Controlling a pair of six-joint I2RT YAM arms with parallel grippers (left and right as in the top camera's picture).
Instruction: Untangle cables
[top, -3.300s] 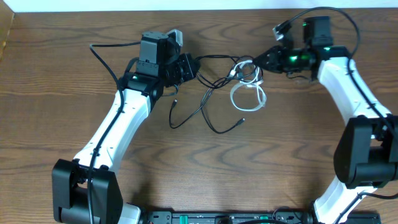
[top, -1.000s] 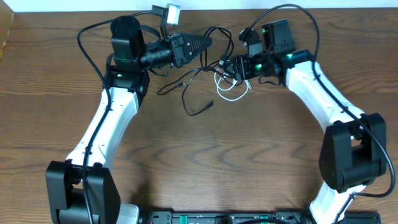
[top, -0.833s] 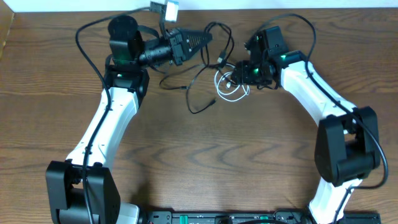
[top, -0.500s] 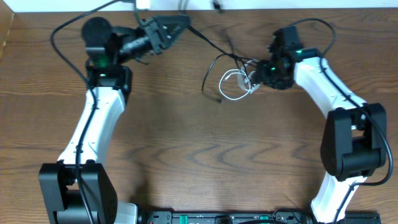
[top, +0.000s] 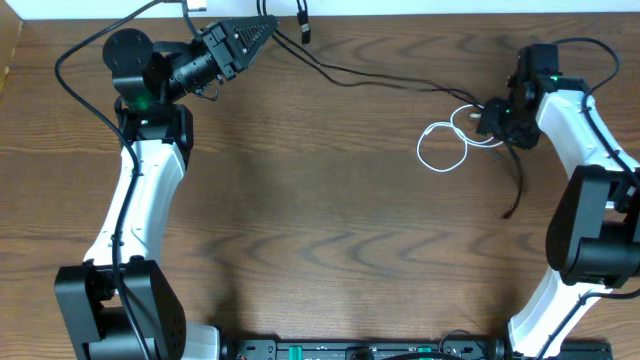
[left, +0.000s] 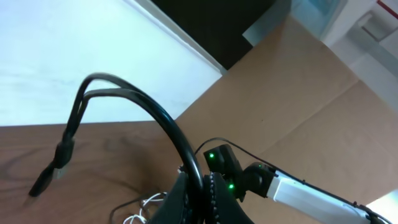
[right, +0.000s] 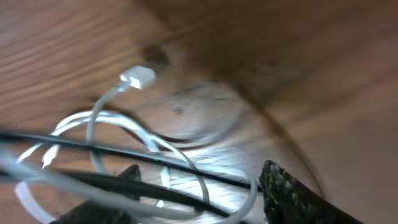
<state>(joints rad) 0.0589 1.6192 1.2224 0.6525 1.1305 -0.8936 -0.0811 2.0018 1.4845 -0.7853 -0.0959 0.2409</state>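
Dark wooden table (top: 330, 230) fills the overhead view. At upper left, the left gripper (top: 268, 25) is pinched tight on the black cable (top: 360, 78), which hangs in a slack curve toward the white cable (top: 440, 150) coiled at right. The right gripper (top: 492, 118) sits beside that coil, jaws partly apart, both cords crossing the gap. Both look light, limp and slippery, so gripping close to a plug seems surest.

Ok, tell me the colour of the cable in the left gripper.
Black cable, best seen from the left wrist.
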